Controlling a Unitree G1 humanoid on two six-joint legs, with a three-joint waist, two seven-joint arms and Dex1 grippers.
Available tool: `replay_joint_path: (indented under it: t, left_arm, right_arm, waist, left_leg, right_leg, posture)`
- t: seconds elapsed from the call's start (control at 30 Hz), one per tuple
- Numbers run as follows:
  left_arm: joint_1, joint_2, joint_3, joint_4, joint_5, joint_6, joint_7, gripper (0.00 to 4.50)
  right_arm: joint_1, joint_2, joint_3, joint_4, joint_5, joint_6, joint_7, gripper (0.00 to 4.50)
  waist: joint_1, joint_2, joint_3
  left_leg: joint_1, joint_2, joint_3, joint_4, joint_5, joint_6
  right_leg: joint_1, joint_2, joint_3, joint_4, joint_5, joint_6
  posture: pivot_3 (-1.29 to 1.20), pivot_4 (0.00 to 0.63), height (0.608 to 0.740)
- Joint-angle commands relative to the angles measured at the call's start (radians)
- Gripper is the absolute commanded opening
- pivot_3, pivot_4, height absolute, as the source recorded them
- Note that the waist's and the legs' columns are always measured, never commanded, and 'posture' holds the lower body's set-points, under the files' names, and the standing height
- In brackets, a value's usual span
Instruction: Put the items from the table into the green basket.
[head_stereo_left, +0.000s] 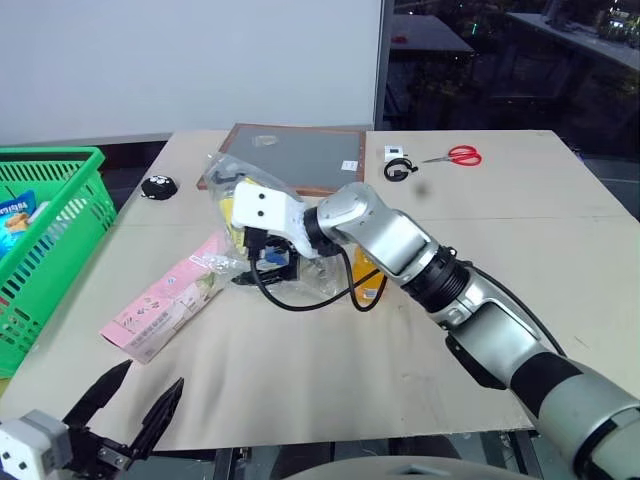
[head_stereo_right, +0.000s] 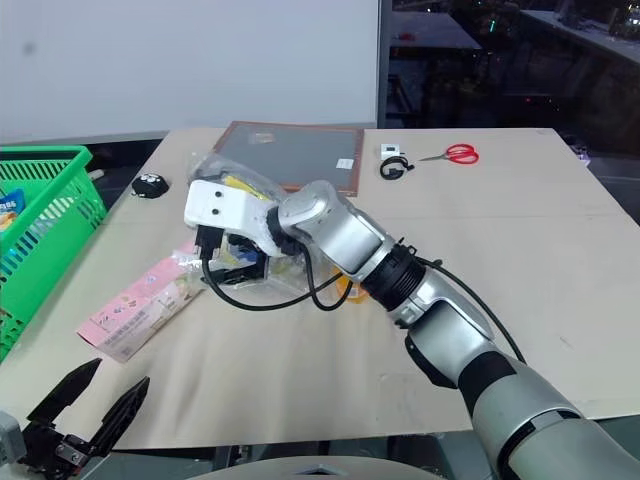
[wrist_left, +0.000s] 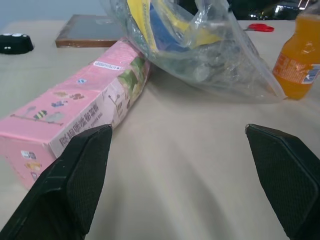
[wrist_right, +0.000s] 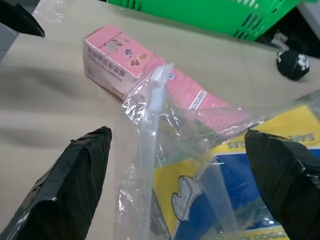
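My right gripper (wrist_right: 175, 165) hangs spread wide over the clear plastic bag (wrist_left: 200, 50) lying mid-table against the pink box (head_stereo_left: 165, 297); I fear pinching only loose film, letting it slip.

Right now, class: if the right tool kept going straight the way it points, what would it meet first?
Most likely the clear plastic bag: it lies directly between the open fingers of the right tool, ahead of the pink box. How close the two are is hard to judge.
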Motion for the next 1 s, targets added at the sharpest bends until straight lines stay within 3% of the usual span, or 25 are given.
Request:
replay_joint_path:
  t: [0.03, 0.13, 0.37, 0.63, 1.0]
  left_arm:
    - [0.002, 0.007, 0.031, -0.026, -0.024, -0.007, -0.009, 4.41]
    - [0.002, 0.010, 0.037, -0.024, -0.031, -0.007, -0.015, 4.50]
    - [0.004, 0.005, 0.056, -0.039, -0.062, -0.015, -0.033, 4.50]
    - [-0.011, 0.008, 0.066, -0.044, -0.090, -0.005, -0.038, 4.50]
    - [-0.128, 0.037, 0.060, -0.125, -0.174, 0.065, 0.052, 4.50]
  right_arm:
    - [-0.025, 0.011, -0.006, -0.010, -0.016, 0.006, -0.007, 4.50]
    - [-0.022, 0.023, -0.003, 0.001, -0.027, 0.009, -0.012, 3.39]
    - [-0.016, 0.041, -0.005, 0.014, -0.046, 0.008, -0.003, 0.14]
    - [-0.035, 0.067, -0.090, 0.007, 0.011, 0.069, -0.006, 0.07]
    - [-0.333, 0.074, -0.469, 0.141, 0.196, 0.147, -0.125, 0.07]
  waist:
    - [0.000, 0.000, 0.000]
    - [0.000, 0.000, 0.001]
    - [0.000, -0.001, 0.003]
    - [0.000, -0.004, 0.008]
    - [0.000, -0.005, 0.012]
  left_leg:
    - [0.000, 0.000, 0.000, 0.000, 0.000, 0.000]
    - [0.000, 0.000, 0.000, 0.000, 0.000, 0.000]
    - [0.000, 0.001, 0.000, 0.000, 0.000, 0.000]
    - [0.000, 0.002, 0.000, 0.000, 0.000, 0.000]
    - [-0.002, 0.006, -0.005, 0.000, -0.001, -0.002]
  right_leg:
    - [0.000, 0.000, 0.000, 0.000, 0.000, 0.000]
    - [0.000, 0.000, 0.000, 0.000, 0.000, 0.000]
    - [0.000, 0.000, -0.001, 0.000, 0.000, 0.000]
    - [0.000, 0.000, -0.003, 0.000, 0.000, -0.001]
    - [-0.001, -0.001, -0.015, 0.000, 0.000, -0.002]
  posture:
    - [0.26, 0.022, 0.740]
    - [0.26, 0.024, 0.740]
    - [0.26, 0.026, 0.740]
    - [0.26, 0.025, 0.740]
    - [0.24, 0.016, 0.740]
